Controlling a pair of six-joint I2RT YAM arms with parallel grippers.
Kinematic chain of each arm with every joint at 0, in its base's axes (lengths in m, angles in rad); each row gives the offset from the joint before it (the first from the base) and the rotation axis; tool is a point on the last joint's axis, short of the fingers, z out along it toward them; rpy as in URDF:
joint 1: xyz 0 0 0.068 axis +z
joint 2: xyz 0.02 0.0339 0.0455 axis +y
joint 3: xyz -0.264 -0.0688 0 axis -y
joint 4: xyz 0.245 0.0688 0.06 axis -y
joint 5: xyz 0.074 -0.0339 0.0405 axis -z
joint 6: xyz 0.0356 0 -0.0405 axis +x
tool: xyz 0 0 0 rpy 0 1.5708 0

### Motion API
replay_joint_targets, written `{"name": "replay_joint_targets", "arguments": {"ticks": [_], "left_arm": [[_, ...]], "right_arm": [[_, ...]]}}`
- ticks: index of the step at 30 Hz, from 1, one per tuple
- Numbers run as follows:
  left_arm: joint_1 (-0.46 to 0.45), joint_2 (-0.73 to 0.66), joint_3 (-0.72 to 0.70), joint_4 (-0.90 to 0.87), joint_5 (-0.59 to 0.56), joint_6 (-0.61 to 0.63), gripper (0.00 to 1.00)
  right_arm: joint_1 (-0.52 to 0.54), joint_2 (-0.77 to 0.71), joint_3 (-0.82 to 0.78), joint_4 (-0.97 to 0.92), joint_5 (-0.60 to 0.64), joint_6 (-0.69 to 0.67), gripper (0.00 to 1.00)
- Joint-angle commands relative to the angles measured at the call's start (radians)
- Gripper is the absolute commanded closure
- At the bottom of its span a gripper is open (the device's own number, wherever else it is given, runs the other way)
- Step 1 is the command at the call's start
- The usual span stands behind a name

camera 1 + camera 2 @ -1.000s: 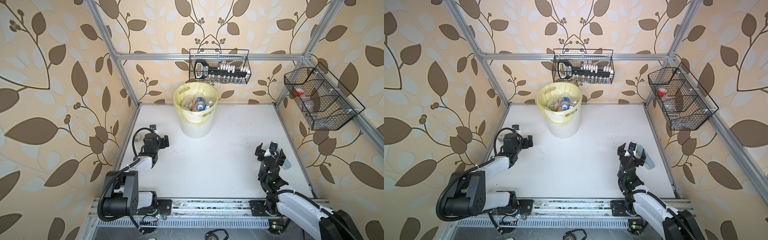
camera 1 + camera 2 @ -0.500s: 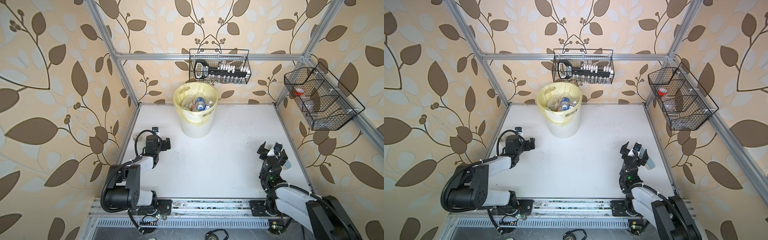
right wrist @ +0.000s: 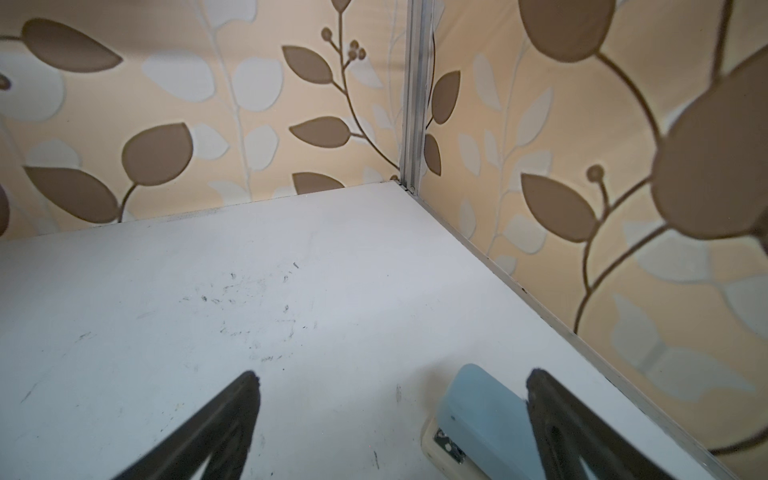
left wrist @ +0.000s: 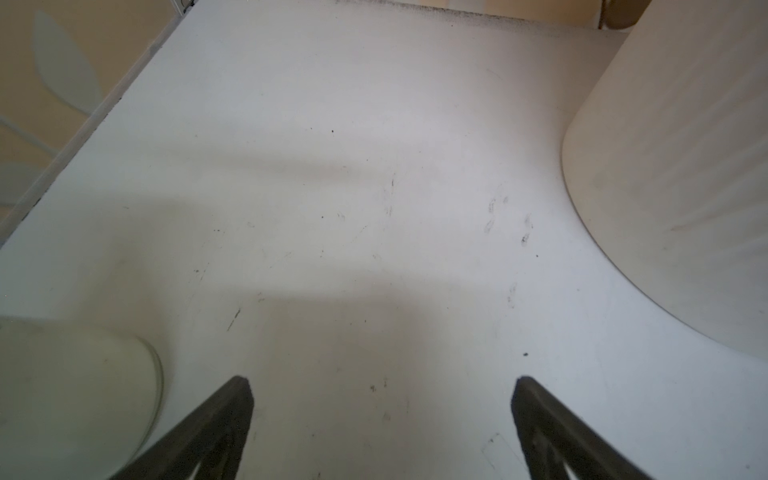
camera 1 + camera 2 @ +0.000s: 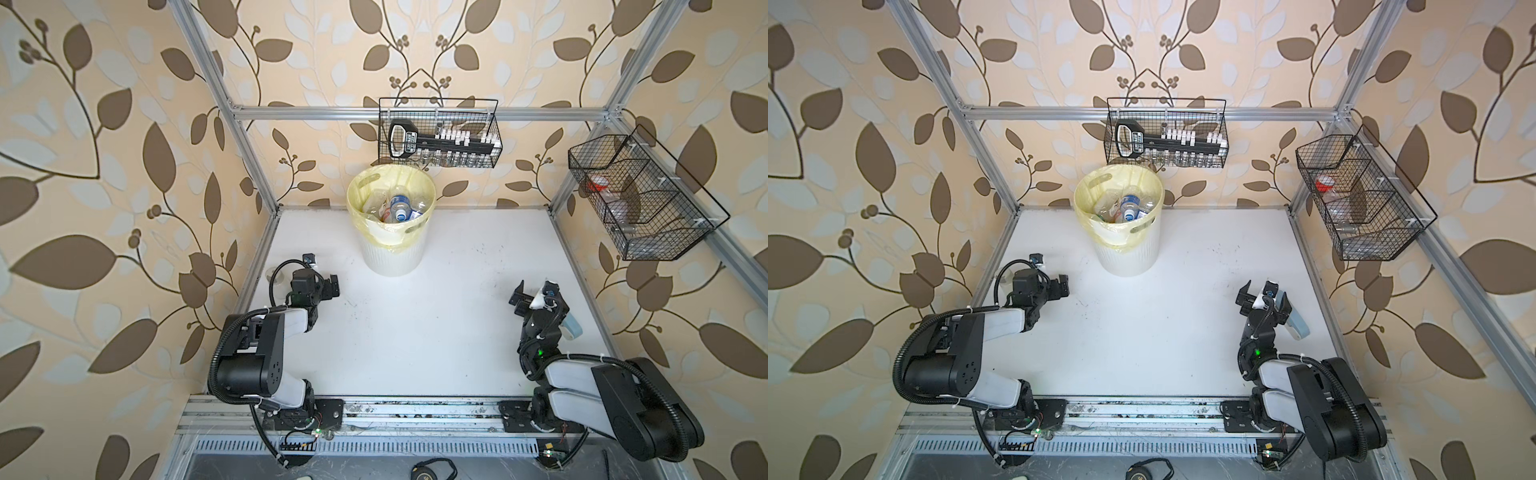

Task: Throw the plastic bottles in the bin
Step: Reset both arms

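The bin [image 5: 390, 249], a white ribbed pail lined with a pale yellow bag, stands at the back middle of the table in both top views [image 5: 1127, 253]. Several plastic bottles [image 5: 400, 208] lie inside it, clear with blue and red labels [image 5: 1128, 208]. Those are not the only bottles I see. My left gripper [image 5: 332, 286] hangs open and empty low over the table, to the left of the bin and nearer the front. In the left wrist view, the bin's wall [image 4: 685, 166] rises beside it [image 4: 382, 386]. My right gripper [image 5: 536, 296] is open and empty at the right side [image 3: 392, 382].
A blue and cream stapler [image 3: 482, 415] lies on the table beside one right finger [image 5: 571, 330]. A pale round object [image 4: 75, 374] sits by the left gripper. Two black wire baskets hang on the back wall [image 5: 436, 133] and right wall [image 5: 640, 199].
Both arms have moved at the elbows. The left gripper has come down slightly; the right one has barely moved. Both stay open.
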Motion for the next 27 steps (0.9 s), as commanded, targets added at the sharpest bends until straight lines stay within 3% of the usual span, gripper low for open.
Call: {"name": "replay_joint_targets", "arguments": {"ticks": [1, 5, 8, 9, 11, 15, 21, 27], "left_arm": [[0.009, 0.004, -0.022, 0.106, -0.015, -0.005, 0.01], [0.009, 0.009, -0.035, 0.134, -0.011, -0.002, 0.01], [0.008, 0.013, -0.032, 0.132, -0.011, -0.003, 0.01], [0.009, 0.016, -0.029, 0.128, -0.012, -0.003, 0.01], [0.009, 0.019, -0.026, 0.124, -0.011, -0.001, 0.01], [0.008, 0.019, -0.025, 0.124, -0.013, -0.001, 0.01], [0.007, 0.012, -0.032, 0.13, -0.013, -0.003, 0.01], [0.006, 0.009, -0.035, 0.134, -0.012, -0.003, 0.01]], "right_arm": [[-0.045, 0.007, 0.018, 0.013, -0.209, -0.007, 0.0], [-0.056, 0.149, 0.014, 0.164, -0.255, -0.028, 0.0], [-0.065, 0.098, 0.054, 0.014, -0.267, -0.001, 0.0], [-0.065, 0.144, 0.056, 0.081, -0.282, -0.027, 0.0], [-0.059, 0.112, 0.086, -0.026, -0.271, -0.015, 0.0], [-0.073, 0.121, 0.112, -0.067, -0.259, 0.007, 0.0], [-0.07, 0.131, 0.101, -0.025, -0.265, -0.009, 0.0], [-0.012, 0.135, 0.079, 0.029, -0.189, -0.052, 0.0]]}}
